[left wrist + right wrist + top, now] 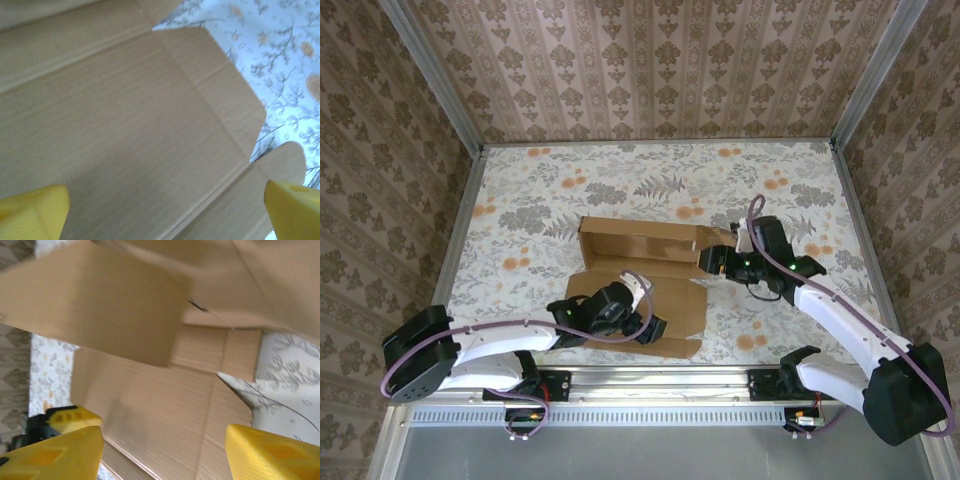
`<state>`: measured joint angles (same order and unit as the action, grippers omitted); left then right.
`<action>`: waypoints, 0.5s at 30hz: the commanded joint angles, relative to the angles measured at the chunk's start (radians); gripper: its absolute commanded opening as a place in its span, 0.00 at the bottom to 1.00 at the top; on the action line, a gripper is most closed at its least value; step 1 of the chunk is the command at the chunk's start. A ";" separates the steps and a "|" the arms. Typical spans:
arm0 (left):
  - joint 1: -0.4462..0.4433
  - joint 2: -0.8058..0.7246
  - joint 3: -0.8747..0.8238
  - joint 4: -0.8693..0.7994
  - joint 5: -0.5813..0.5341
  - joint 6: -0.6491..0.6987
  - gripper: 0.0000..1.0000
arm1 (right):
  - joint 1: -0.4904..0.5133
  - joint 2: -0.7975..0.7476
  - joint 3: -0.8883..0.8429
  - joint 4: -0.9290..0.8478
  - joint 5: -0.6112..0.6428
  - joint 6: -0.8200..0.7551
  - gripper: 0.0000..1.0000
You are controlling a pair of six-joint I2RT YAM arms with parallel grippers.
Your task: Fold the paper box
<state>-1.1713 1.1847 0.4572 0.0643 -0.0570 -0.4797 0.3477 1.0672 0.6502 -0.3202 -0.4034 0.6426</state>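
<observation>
Two tools, both spread apart with nothing clamped: your left tool (642,322) hangs over the near panel of the paper box (670,295), which sits mid-table (570,180) toward the near edge, and your right tool (712,260) is at its right end. Risk imo: the half-raised back wall (640,243) flops flat since nothing's pinning it.

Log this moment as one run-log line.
item: paper box, far wall raised, near panel flat | left gripper: open above near panel | right gripper: open at right flap
</observation>
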 commanded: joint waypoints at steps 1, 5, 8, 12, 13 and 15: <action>-0.006 0.028 -0.017 0.055 0.013 -0.031 1.00 | 0.008 -0.001 -0.040 0.078 0.048 0.011 0.69; -0.010 0.072 0.007 0.005 -0.004 -0.049 1.00 | 0.008 -0.017 -0.013 0.022 0.095 -0.040 0.68; -0.010 0.099 0.020 -0.018 -0.014 -0.053 1.00 | 0.003 -0.019 0.043 -0.095 0.173 -0.108 0.69; -0.010 0.137 0.027 -0.001 -0.006 -0.056 1.00 | 0.000 0.029 0.058 -0.084 0.129 -0.099 0.65; -0.011 0.144 0.030 0.003 -0.004 -0.058 1.00 | 0.009 0.030 0.043 -0.044 0.114 -0.077 0.64; -0.014 0.155 0.037 0.005 -0.011 -0.062 1.00 | 0.029 0.033 0.006 0.027 0.134 -0.027 0.64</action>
<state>-1.1728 1.3262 0.4618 0.0727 -0.0593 -0.5179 0.3557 1.0866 0.6868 -0.3534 -0.2798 0.5800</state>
